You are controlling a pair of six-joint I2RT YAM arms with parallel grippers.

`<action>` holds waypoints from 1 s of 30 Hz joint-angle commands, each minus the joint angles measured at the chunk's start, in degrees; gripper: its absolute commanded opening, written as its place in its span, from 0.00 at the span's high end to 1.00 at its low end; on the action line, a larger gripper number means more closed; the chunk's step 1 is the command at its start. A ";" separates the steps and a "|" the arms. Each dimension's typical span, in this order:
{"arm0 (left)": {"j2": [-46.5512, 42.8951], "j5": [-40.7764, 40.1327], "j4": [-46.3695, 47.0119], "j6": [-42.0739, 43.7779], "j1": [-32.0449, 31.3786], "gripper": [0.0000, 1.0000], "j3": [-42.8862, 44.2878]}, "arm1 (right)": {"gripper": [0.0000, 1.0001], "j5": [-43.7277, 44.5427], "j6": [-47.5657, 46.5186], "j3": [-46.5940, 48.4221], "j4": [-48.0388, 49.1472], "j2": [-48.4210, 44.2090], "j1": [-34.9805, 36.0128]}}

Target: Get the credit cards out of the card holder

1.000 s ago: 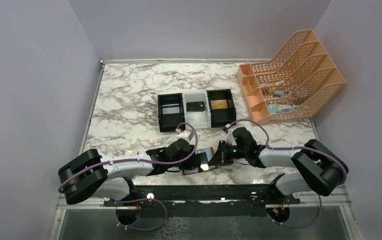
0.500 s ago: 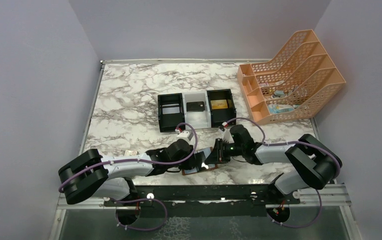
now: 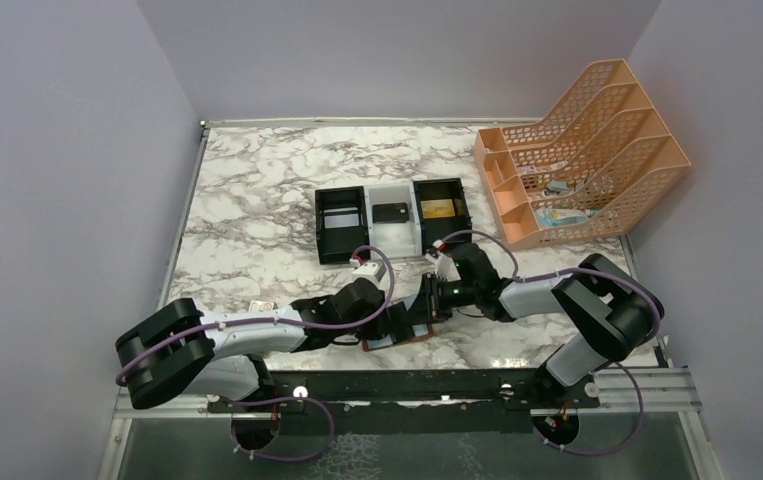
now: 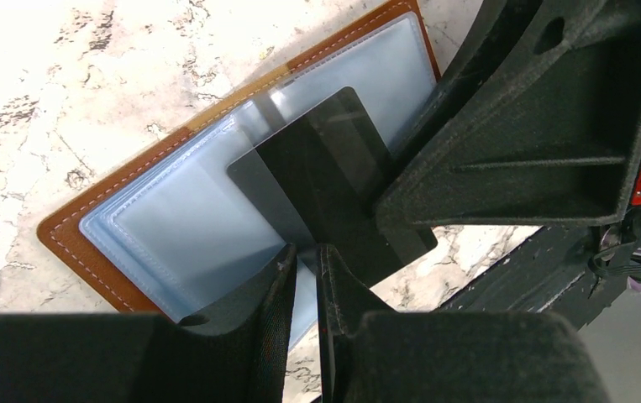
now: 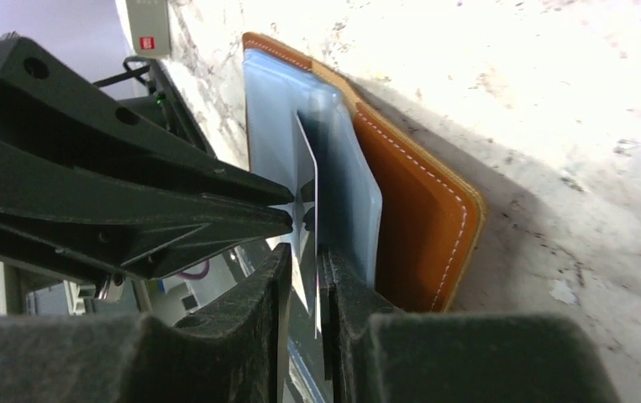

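The card holder lies open near the table's front edge, brown leather with pale blue pockets. One of the credit cards sticks halfway out of a pocket and looks dark and mirror-like. My right gripper reaches in low from the right. That card's thin edge stands between its fingers, against one pad with a slit on the other side, so the right gripper is narrowly open. My left gripper points down at the card's near corner, almost shut, with nothing seen between its tips.
A black-and-white three-compartment tray sits behind the grippers, with a gold card in its right bin. An orange file rack stands at the back right. A small white box lies by the left arm.
My right gripper slid left over the card holder and parted its jaws a little around the card. My left gripper's fingers closed in and stayed in place.
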 commanded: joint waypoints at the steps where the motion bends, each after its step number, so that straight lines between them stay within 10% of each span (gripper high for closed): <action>1: -0.28 -2.49 -6.77 1.02 -0.22 0.81 -0.89 | 0.83 -6.39 -2.18 0.53 4.29 1.35 -0.14; 20: -3.70 -2.60 -5.33 2.84 -0.22 0.80 -0.39 | 0.99 7.97 -5.44 -2.33 -6.05 -11.53 -0.22; 30: -6.09 -2.72 -3.64 4.05 -0.17 0.62 1.36 | 0.99 9.45 -7.69 -2.75 -6.48 -19.70 -0.27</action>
